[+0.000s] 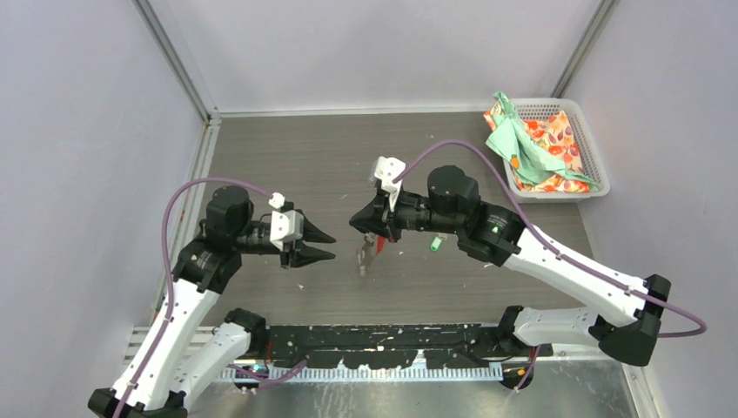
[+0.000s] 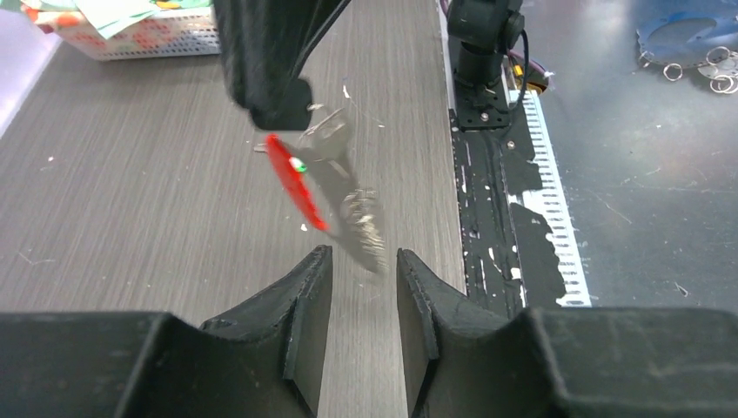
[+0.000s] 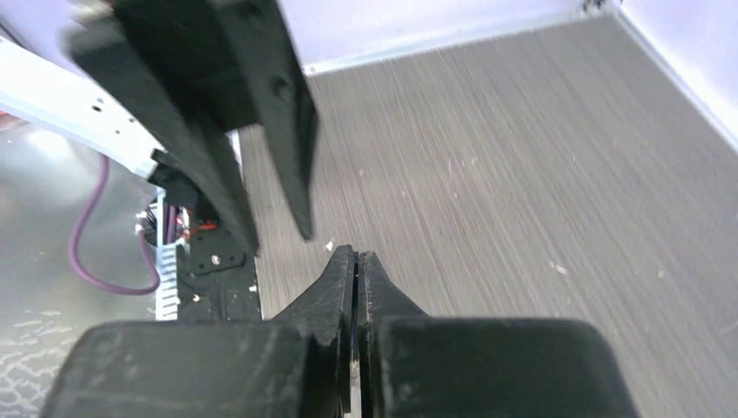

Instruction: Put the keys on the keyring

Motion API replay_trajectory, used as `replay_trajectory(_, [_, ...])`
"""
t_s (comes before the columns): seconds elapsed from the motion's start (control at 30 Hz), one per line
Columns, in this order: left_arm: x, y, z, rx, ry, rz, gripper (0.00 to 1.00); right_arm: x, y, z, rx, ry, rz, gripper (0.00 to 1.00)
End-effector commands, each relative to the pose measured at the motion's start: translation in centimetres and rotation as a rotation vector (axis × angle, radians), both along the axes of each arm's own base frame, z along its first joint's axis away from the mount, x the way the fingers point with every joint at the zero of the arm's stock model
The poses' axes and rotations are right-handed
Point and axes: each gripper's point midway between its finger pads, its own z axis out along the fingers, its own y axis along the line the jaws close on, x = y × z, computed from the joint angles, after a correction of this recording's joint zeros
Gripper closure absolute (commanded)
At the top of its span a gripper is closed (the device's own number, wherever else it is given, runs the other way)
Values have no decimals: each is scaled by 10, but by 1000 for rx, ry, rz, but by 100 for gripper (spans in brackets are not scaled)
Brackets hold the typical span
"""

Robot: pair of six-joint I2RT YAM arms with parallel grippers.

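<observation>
Fig.: task stage, early. Green key [image 1: 434, 245] is lying loose on table [image 1: 305, 165], apart from keyring [image 2: 361, 218]. Black-tag key isn't showing, so I can't tell whether it's on the ring. By my judgement, threading is mostly or wholly left to do.

My R gripper [image 1: 358, 225] is clamping fully closed on keyring's top. Keyring is hanging in mid-air over table, chain end down, red tab [image 2: 296, 187] alongside.

My L gripper [image 1: 334, 246] is standing partly spread and gripping nothing. Its fingertips [image 2: 320, 261] are pointing at chain's lower end, near it but not touching.
</observation>
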Motion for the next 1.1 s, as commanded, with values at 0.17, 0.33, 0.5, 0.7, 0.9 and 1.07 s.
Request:
replay_trajectory(0.17, [7,-3,33,-84,-125,33,65,-39,-1,86,169,-115,132,99])
replay_trajectory(0.33, [-22,-4,57,-127,-128,-96,67,-64,-1,99,214,-93,255,99])
replay_trajectory(0.5, [-21,-6,59,-137,-124,-111,68,-85,2,112,277,-41,363,99])
replay_trajectory(0.7, [-16,-8,62,-150,-142,-102,67,-96,6,119,297,-11,442,99])
replay_trajectory(0.9, [-23,-7,72,-164,-164,-125,63,-106,11,121,313,32,515,99])
replay_trajectory(1.07, [-36,-5,78,-176,-157,-174,64,-111,16,127,347,62,566,99])
